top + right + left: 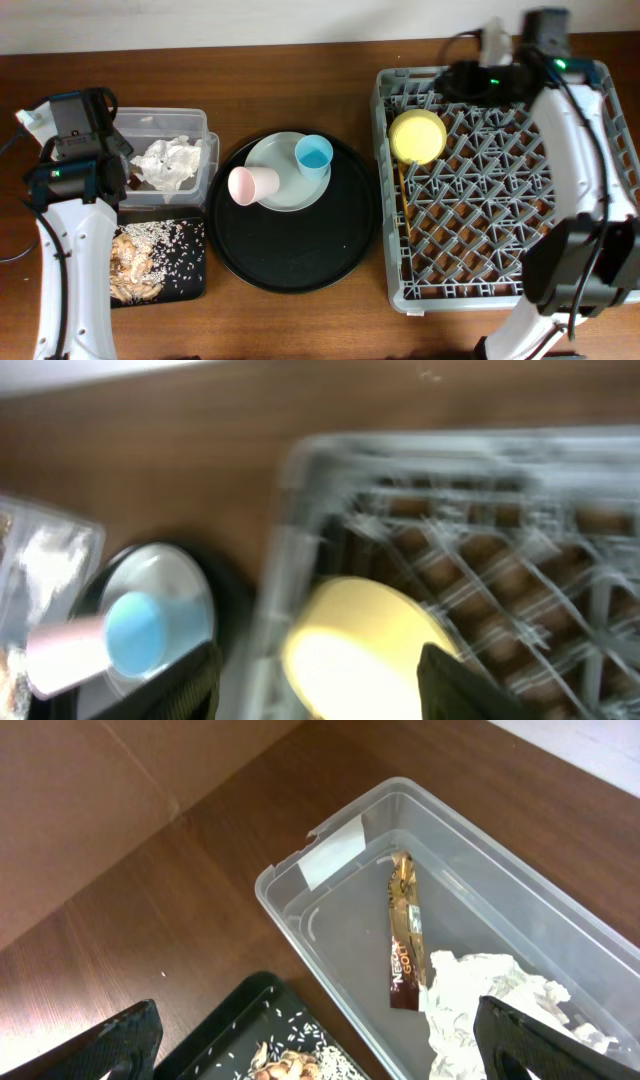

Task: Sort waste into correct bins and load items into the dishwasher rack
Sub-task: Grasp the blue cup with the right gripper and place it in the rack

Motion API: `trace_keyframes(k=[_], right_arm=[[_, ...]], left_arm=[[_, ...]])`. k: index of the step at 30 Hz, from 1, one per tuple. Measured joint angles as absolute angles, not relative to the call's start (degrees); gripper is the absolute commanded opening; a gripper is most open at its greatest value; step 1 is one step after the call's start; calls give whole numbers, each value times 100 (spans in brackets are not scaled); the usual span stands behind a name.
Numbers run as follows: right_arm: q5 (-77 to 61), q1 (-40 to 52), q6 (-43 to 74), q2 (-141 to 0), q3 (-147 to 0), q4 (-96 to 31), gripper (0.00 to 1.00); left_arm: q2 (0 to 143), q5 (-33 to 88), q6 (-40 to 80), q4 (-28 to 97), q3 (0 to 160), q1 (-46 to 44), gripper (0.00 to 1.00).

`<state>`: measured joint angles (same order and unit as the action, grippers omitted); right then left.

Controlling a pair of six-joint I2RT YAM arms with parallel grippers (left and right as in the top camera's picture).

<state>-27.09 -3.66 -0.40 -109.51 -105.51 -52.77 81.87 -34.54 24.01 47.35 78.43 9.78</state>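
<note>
The yellow bowl [418, 136] and the chopsticks [403, 195] lie in the grey dishwasher rack [600, 200]. My right gripper [460, 80] is open and empty above the rack's far left corner; its blurred wrist view [320, 675] shows the bowl [360, 650] below. The pink cup [250, 185], on its side, and the blue cup [314, 155] rest on the pale plate [285, 190]. The napkin [172, 160] and gold-brown wrapper [403, 935] lie in the clear tub [205, 130]. Food scraps and rice [135, 265] fill the shallow black tray [190, 285]. My left gripper [320, 1040] is open and empty above the tub's near edge.
The plate and cups stand on a large round black tray [300, 250] between the bins and the rack. The left arm's white link [65, 270] runs along the table's left edge. The right arm [575, 150] reaches over the rack's right side.
</note>
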Motion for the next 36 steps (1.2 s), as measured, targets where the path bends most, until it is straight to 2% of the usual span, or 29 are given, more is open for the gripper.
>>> trace_keyframes(k=[2,3,4,5,8,9,10,11,19,21,23,28,31,36], right_arm=[[-2102,829,-447,-10912,-10888,-6086,70],[-1962,1013,-493,-10912,-10881,-6305,72],[-1817,1337,-521,-10912,-10890,-6519,80],[-1721,1774,-513,-10912,-10888,-6639,99],[-1671,2416,-550,-10912,-10888,-6814,98],[-1671,2443,-464,-10912,-10888,-6858,97],[-1671,2445,-403,-10912,-10888,-6906,74],[-1669,2445,-311,-10912,-10886,-6980,61],[-1647,2453,-281,-10971,-9751,-6648,57],[-1629,2630,-283,-10989,-9325,-6149,47],[-1605,2932,-287,-10995,-9258,-5524,47],[-139,3872,-292,-10995,-9233,-4550,48],[174,3865,-285,-11056,-9233,-4121,47],[266,3861,-305,-11627,-9233,-3911,26]], left_arm=[[8187,-3454,2401,4744,7843,978,99],[8187,-3454,2401,4742,7843,978,99],[8187,-3457,2401,4744,7843,978,99],[8187,-3454,2401,4742,7843,978,99],[8187,-3457,2401,4742,7843,978,99],[8187,-3457,2401,4742,7843,978,99],[8187,-3457,2401,4742,7843,978,99],[8187,-3454,2401,4742,7843,978,99],[8187,-3454,2401,4742,7843,978,99],[8187,-3454,2401,4744,7843,978,99],[8187,-3454,2401,4746,7843,978,99],[8187,-3454,2401,4742,7843,978,99],[8187,-3457,2401,4744,7843,978,99],[8187,-3457,2401,4744,7843,978,99]])
